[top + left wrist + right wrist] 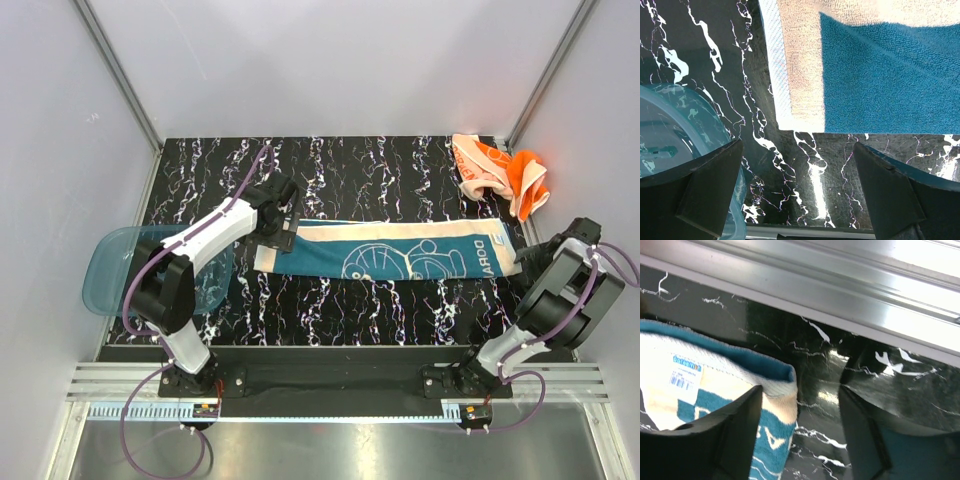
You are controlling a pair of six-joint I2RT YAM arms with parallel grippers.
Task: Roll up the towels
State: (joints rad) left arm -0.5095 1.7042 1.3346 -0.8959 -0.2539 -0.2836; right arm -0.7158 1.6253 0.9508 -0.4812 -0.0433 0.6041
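1. While the fingers (725, 440) of the right gripper (800, 390) stand parted and grasp nothing, the plush folded end of the teal towel (715, 390) sits against just one of them. I judge a pinch here may catch one layer and skew the roll.
2. My left gripper (797, 145) hangs fully released just off the flat towel's other end, near the smooth translucent tray (670, 135), which a sweep could knock.
3. The orange towel (500, 175) lies crumpled at the far right corner of the glossy marbled table (350, 170).

We find the left arm (205, 240) stretched forward, its left gripper (798, 160) spread wide, and the right arm (560, 290) folded back, its right gripper (800, 397) parted less widely.
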